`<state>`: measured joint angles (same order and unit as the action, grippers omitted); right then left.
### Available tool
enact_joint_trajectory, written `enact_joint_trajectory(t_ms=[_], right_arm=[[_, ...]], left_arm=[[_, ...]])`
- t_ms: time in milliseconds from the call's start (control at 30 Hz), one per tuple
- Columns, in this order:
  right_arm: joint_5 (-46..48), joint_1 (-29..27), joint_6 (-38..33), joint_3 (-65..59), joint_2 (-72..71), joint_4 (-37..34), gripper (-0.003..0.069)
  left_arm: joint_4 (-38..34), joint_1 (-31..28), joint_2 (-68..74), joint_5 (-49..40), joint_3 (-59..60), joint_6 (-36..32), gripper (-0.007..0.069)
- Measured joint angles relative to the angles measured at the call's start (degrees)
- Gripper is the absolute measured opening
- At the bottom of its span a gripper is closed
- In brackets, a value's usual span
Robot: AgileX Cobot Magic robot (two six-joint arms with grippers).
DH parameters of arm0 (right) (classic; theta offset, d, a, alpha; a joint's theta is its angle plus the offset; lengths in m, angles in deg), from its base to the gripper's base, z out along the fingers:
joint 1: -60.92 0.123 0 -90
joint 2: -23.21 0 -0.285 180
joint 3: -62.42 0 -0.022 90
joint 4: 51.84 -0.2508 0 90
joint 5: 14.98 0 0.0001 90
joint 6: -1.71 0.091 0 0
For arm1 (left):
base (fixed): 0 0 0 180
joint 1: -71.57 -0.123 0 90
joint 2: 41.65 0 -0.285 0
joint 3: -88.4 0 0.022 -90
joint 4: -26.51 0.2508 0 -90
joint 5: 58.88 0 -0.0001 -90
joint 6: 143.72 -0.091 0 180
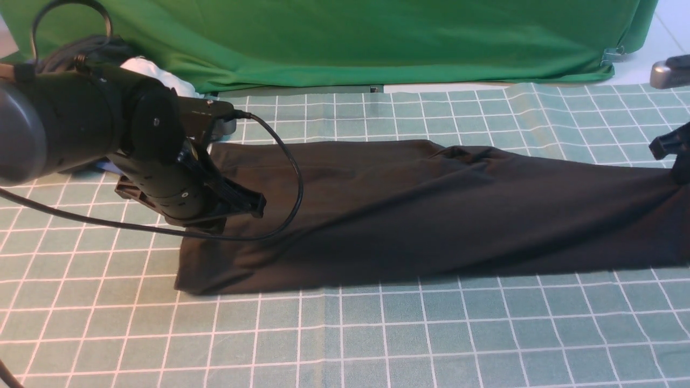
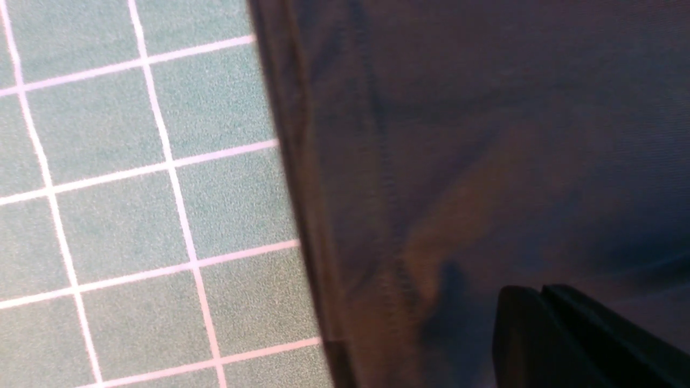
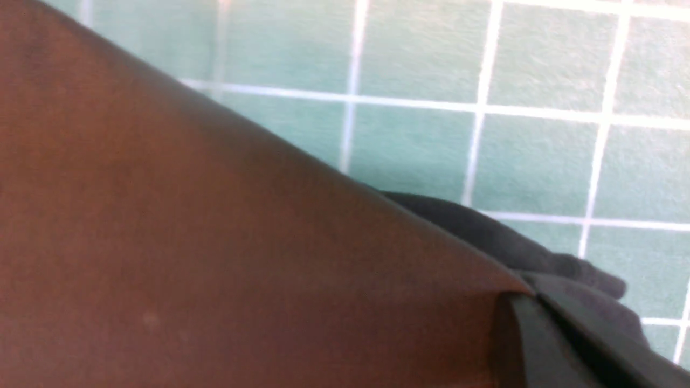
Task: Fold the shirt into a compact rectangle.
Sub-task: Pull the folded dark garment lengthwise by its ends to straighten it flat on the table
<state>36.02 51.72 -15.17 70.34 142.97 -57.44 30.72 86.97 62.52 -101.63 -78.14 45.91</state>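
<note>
The shirt (image 1: 431,210), black and folded into a long band, lies across the green gridded surface (image 1: 377,334).
My right fingers (image 1: 666,144) are closed on its right end, where the cloth lifts off the surface and pulls taut. My left fingers (image 1: 243,201) are closed too, over the left end; I cannot tell whether they pinch cloth. I judge the lengthwise folds done and the right end being pulled straight: next, my right fingers need to let go of it and leave it at the right, edges kept aligned, without dragging the lower layer. Only plain black fabric shows; no print, label or writing is readable.
</note>
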Motion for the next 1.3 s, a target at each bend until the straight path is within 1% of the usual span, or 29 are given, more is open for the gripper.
enact_joint_trajectory(t_ms=[100, 167, 200, 233, 267, 300, 367, 400, 467, 533, 600, 667, 767, 900, 933, 1000, 1033, 1133, 1233, 1300], right_arm=[[-0.7, -0.8, 0.4, 0.0, 2.0, 0.2, 0.0014], [-1.0, -0.9, 1.2, 0.0, 3.0, 0.2, 0.0037], [-1.3, -1.0, 1.7, 0.0, 3.6, 0.3, 0.0069], [-1.9, -1.1, 2.0, 0.0, 3.9, 0.4, 0.0151], [-2.1, -1.1, 2.3, 0.0, 3.9, 0.5, 0.0204], [-2.3, -1.1, 2.7, 0.2, 3.8, 0.7, 0.0287], [-2.0, -1.1, 3.4, 1.2, 3.2, 1.2, 0.0402], [-1.3, -1.2, 4.6, 1.9, 2.6, 1.6, 0.0435], [-0.2, -1.2, 6.9, 3.4, 1.4, 2.1, 0.0456], [0.2, -1.2, 8.7, 4.4, -0.1, 2.1, 0.0449], [0.2, -0.5, 9.3, 5.6, -3.1, 2.0, 0.0391], [-0.5, 0.6, 8.3, 5.8, -5.3, 1.4, 0.0322], [-0.5, 3.9, 4.1, 6.2, -7.7, -0.5, 0.0196], [-0.5, 8.2, 1.0, 6.2, -8.5, -2.6, 0.0060], [-0.5, 9.0, 0.9, 6.2, -8.5, -2.7, 0.0041], [-0.5, 10.1, 0.6, 6.2, -8.5, -2.8, 0.0024], [-0.5, 10.8, 0.4, 6.2, -8.5, -2.8, 0.0020], [-0.4, 11.9, 0.2, 6.2, -8.5, -3.1, 0.0016], [-0.4, 12.1, 0.1, 6.2, -8.5, -3.7, 0.0017], [-0.4, 12.1, 0.1, 6.2, -8.5, -3.7, 0.0019]], left_arm=[[0.0, 0.0, 0.0, 0.0, 0.0, 0.0, 0.0011], [0.0, 0.0, 0.0, 0.0, 0.0, 0.0, 0.0011], [0.0, 0.0, 0.0, 0.0, 0.0, 0.0, 0.0011], [0.0, 0.0, 0.0, 0.2, 0.0, 0.0, 0.0011], [0.0, 0.0, 0.0, 0.3, 0.0, 0.0, 0.0011], [0.2, 0.0, 0.0, 0.4, 0.0, 0.0, 0.0011], [0.4, 0.0, 0.0, 0.4, -0.1, 0.2, 0.0011], [0.4, -0.1, 0.0, 0.2, -0.1, 0.3, 0.0011], [0.3, -0.4, 0.0, -0.3, -0.4, 0.4, 0.0011], [0.3, -0.7, 0.0, -0.5, -0.9, 0.4, 0.0011], [0.1, -1.9, 0.0, -0.7, -2.4, 0.4, 0.0011], [-0.6, -3.4, 0.2, -2.1, -4.9, 0.4, 0.0011], [-2.3, -6.3, 1.7, -5.3, -11.3, 0.4, 0.0011], [-2.8, -8.8, 6.5, -7.7, -21.4, -0.9, 0.0011], [-3.0, -9.0, 8.1, -7.9, -23.7, -1.5, 0.0013], [-3.4, -9.0, 11.0, -8.0, -26.5, -3.0, 0.0019], [-3.6, -9.0, 13.2, -8.2, -29.0, -4.0, 0.0031], [-3.8, -9.0, 18.4, -8.7, -32.9, -4.3, 0.0086], [-3.8, -9.0, 22.8, -8.8, -35.1, -4.3, 0.0171], [-3.9, -9.0, 25.0, -8.1, -35.7, -4.3, 0.0251]])
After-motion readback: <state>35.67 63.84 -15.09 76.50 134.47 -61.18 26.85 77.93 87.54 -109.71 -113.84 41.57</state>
